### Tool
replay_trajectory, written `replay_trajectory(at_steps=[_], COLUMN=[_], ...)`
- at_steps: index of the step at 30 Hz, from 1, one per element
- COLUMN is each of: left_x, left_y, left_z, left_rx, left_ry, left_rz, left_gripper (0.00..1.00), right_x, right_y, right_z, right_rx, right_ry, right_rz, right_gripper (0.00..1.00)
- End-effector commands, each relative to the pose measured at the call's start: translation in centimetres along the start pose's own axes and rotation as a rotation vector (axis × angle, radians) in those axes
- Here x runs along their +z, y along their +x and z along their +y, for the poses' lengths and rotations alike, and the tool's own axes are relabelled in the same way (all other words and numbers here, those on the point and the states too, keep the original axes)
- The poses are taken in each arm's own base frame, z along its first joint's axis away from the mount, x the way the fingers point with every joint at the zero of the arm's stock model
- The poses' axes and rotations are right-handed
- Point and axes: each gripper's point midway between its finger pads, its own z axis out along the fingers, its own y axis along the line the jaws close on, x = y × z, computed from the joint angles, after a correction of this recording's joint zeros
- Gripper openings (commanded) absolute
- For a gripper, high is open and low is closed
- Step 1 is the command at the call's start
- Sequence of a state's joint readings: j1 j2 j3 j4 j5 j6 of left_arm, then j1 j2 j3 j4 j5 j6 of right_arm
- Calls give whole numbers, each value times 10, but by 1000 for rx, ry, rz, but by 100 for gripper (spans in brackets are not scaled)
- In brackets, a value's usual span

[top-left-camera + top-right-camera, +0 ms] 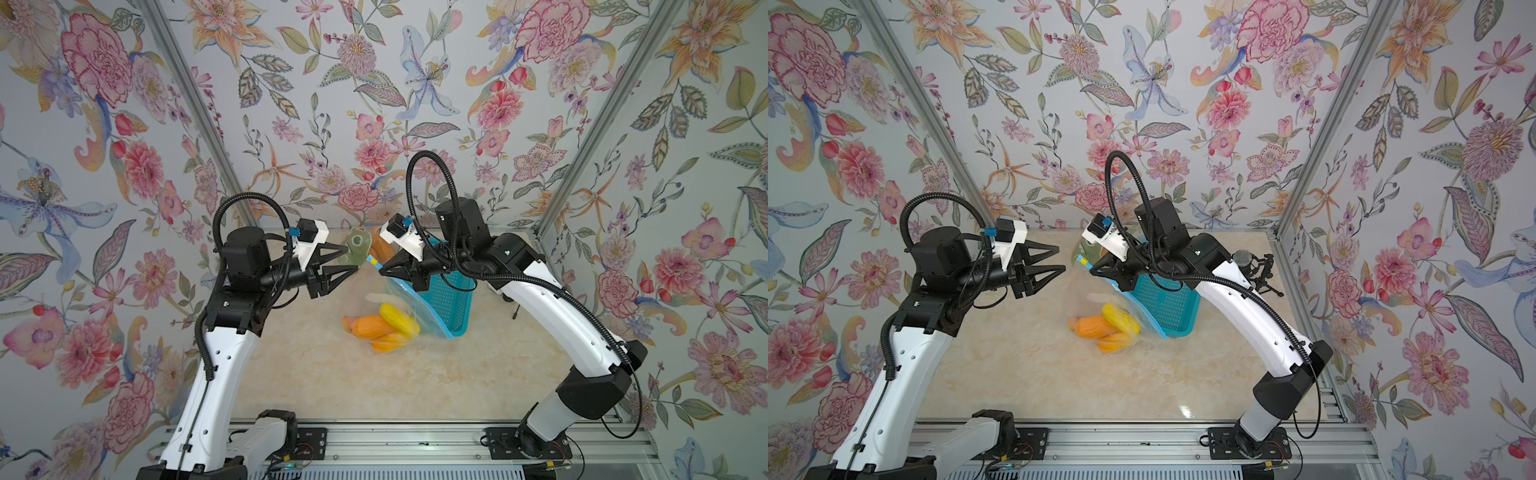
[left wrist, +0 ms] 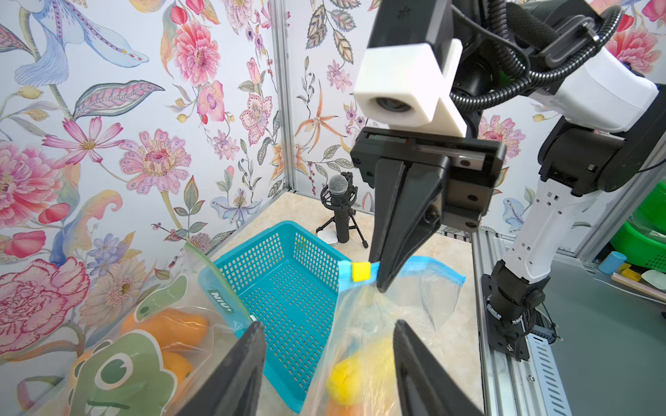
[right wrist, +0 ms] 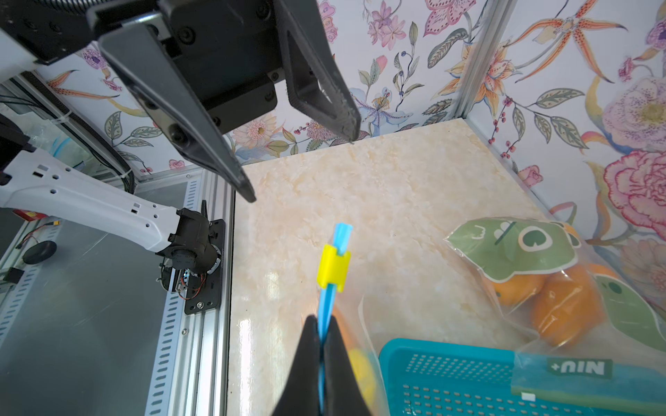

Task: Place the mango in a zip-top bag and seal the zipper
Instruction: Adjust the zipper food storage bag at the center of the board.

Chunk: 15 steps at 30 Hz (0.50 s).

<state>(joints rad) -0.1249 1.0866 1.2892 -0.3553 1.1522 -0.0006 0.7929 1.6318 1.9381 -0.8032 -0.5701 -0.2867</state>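
We are judging this step as finishing the seal. Our right end effector (image 3: 322,320) is clenching the blue zipper track (image 3: 325,302) of the clear zip-top bag (image 2: 414,299), just beside the yellow slider (image 3: 333,266), which is sitting near the track's end. Our left end effector (image 1: 352,258) is standing released, near the slider but apart from it. The mangoes (image 1: 374,327) are lying inside the bag, low and seemingly resting on the surface (image 1: 332,374), beside the teal basket (image 1: 449,299). We cannot tell whether the whole track is shut. We are aiming to hold the track level and taut, let the surface carry the fruit's weight, and bring the left jaws squarely onto the slider, never onto loose film.
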Motion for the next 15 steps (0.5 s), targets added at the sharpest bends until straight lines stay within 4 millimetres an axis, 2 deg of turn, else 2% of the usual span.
replay_trajectory(at_steps=[1,5,12,15], left_x=[10,18,14,13], left_y=[11,28,45,48], left_z=[-13,-21,-23,-28], left_rx=[-40,-58,-64,-66], left_ry=[66,80,49,61], left_rz=[28,74,101,101], left_gripper=[60,60,61,57], right_x=[6,8,3,0], right_y=[16,18,11,10], right_z=[13,20,24,25], right_rx=[-115,-178,-195,-197], right_ry=[3,14,23,28], right_rz=[53,50,-1,-14], right_gripper=[0,0,0,0])
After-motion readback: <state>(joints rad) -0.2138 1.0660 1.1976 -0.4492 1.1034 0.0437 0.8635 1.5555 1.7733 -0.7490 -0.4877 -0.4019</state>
